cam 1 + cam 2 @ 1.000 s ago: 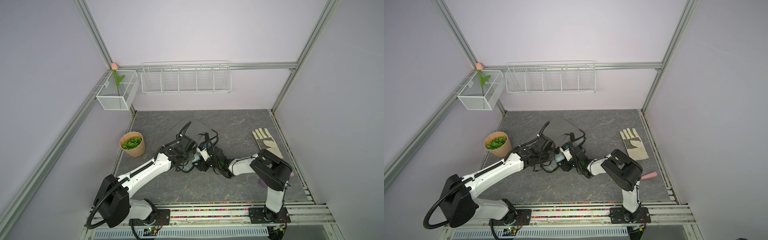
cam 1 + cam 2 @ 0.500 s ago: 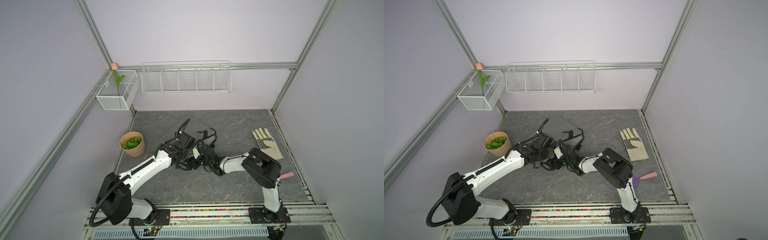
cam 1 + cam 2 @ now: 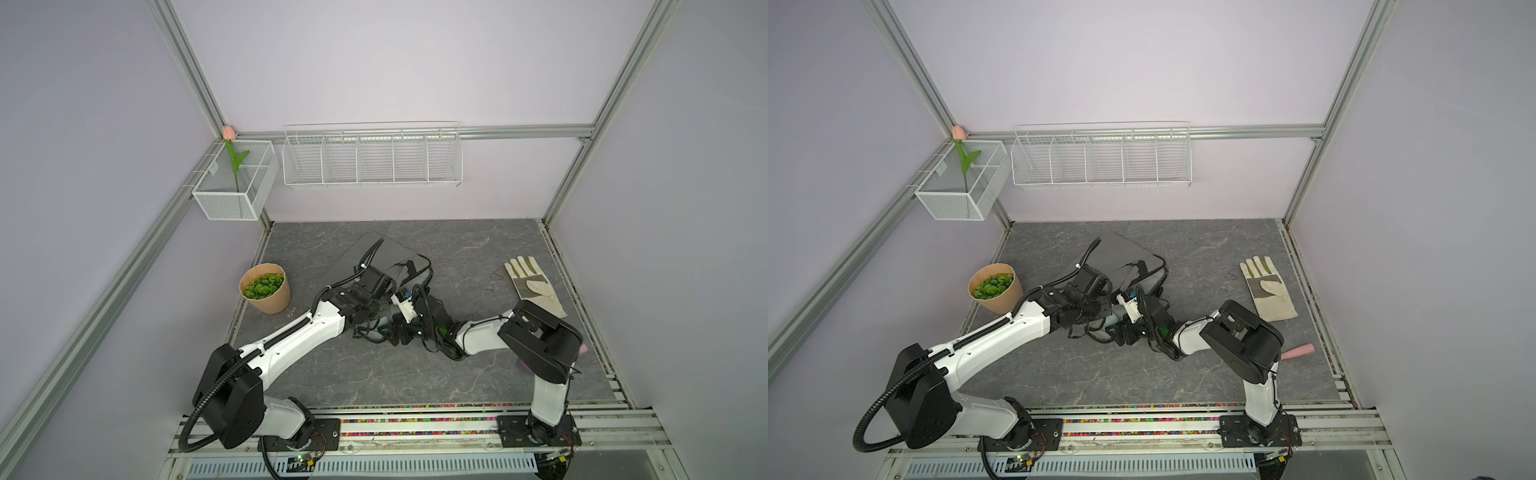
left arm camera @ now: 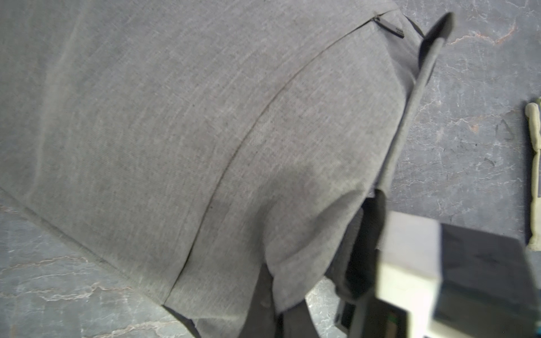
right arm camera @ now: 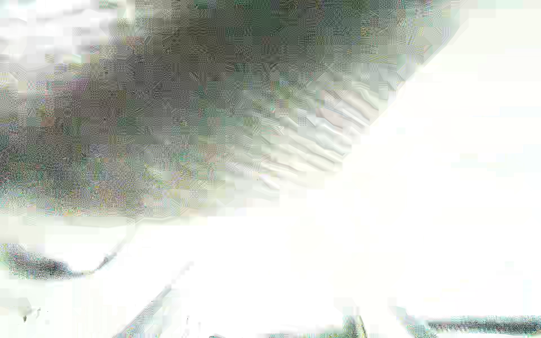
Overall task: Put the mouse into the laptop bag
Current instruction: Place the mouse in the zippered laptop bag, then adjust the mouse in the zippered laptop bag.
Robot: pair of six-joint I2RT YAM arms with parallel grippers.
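The grey laptop bag (image 3: 386,253) (image 3: 1121,253) lies flat mid-table, and its fabric fills the left wrist view (image 4: 175,117). My left gripper (image 4: 276,314) is shut on a fold of the bag's near edge and holds it up; it also shows in both top views (image 3: 374,313) (image 3: 1096,313). My right gripper (image 3: 397,332) (image 3: 1121,332) sits low at that same lifted edge, right beside the left one. Its jaws are buried among cables and fabric, and the right wrist view is washed out. The mouse is hidden.
A white-and-grey glove (image 3: 534,286) lies at the right. A paper pot of green leaves (image 3: 266,289) stands at the left. A pink-handled piece (image 3: 1298,352) lies behind the right arm's elbow. A wire rack (image 3: 372,156) and a mesh box (image 3: 235,183) hang on the walls.
The right arm reached in toward the bag's raised edge, then drew back a little to the right. The left gripper kept its hold on the bag.
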